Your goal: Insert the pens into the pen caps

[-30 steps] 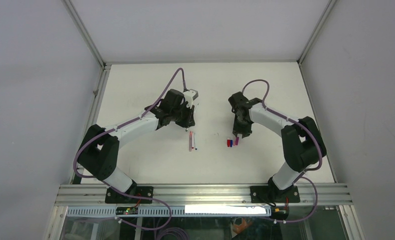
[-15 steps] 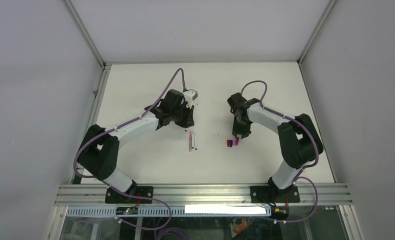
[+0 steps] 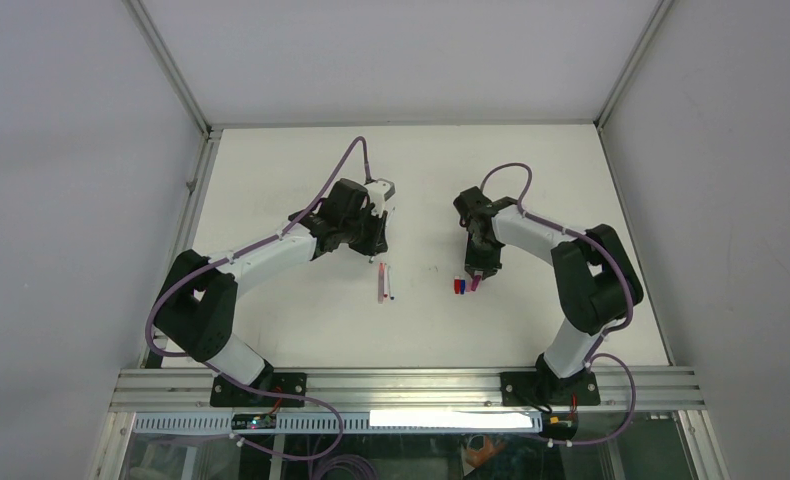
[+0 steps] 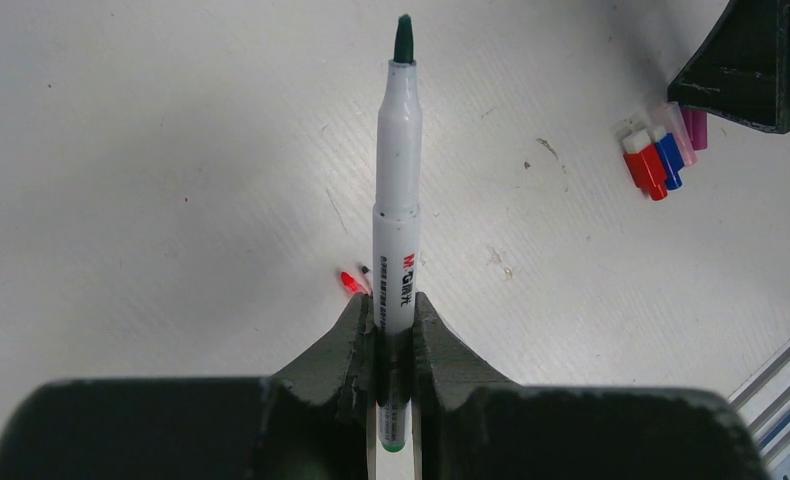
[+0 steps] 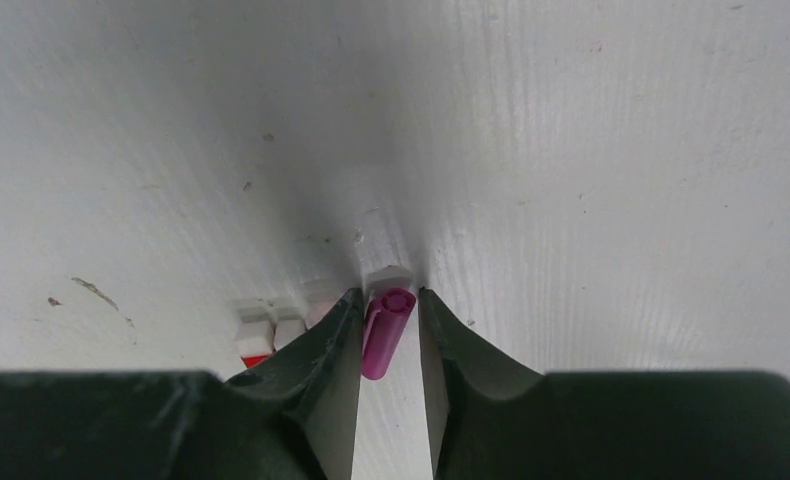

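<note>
No pen is wearing a cap yet. The left pincer (image 4: 394, 305) is pinching a smooth white pen (image 4: 397, 180), its dark green tip bare, over the matte worktop (image 3: 301, 180). The right pincer (image 5: 389, 300) appears to be squeezing a stubby magenta cap (image 5: 386, 335) that is lying beside the red cap (image 4: 646, 168) and blue cap (image 4: 668, 160). Three thin pens (image 3: 384, 283) are lying uncapped between the arms.

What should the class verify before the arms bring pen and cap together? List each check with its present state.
1. Pen grip: the left gripper clamps the white plastic pen with a dark green tip: ok.
2. Pen tip bare, pointing away from the gripper: ok.
3. The stubby magenta plastic cap lies between the fingers of the right gripper: ok.
4. Right grip on the cap firm: cannot tell.
5. Cap raised off the white table and lined up with the pen: not ok.
</note>
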Tool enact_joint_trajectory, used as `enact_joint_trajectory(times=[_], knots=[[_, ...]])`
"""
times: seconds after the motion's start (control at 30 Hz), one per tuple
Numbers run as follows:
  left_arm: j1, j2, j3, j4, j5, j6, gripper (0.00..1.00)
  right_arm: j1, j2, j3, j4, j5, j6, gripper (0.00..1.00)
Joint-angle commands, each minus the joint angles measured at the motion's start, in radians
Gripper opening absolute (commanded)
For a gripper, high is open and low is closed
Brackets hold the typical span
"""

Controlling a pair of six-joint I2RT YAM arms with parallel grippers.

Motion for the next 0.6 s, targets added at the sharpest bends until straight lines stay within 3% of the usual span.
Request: enact_joint_trajectory(times=[0.0, 0.17, 0.4, 0.57], knots=[[-0.01, -0.043, -0.001, 0.011, -0.019, 0.01, 0.0, 0.0, -0.01, 0.021, -0.014, 0.003, -0.005, 0.28], [-0.01, -0.038, -0.001, 0.011, -0.016, 0.008, 0.0, 0.0, -0.013, 0.018, -0.024, 0.001, -0.003, 0.2], [-0.01, -0.032, 0.0, 0.012, -0.015, 0.008, 0.0, 0.0, -0.007, 0.009, -0.015, -0.011, -0.002, 0.0], [-0.01, -0.03, 0.002, 0.012, -0.013, 0.008, 0.0, -0.001, -0.038, 0.007, -0.006, 0.012, -0.003, 0.0]])
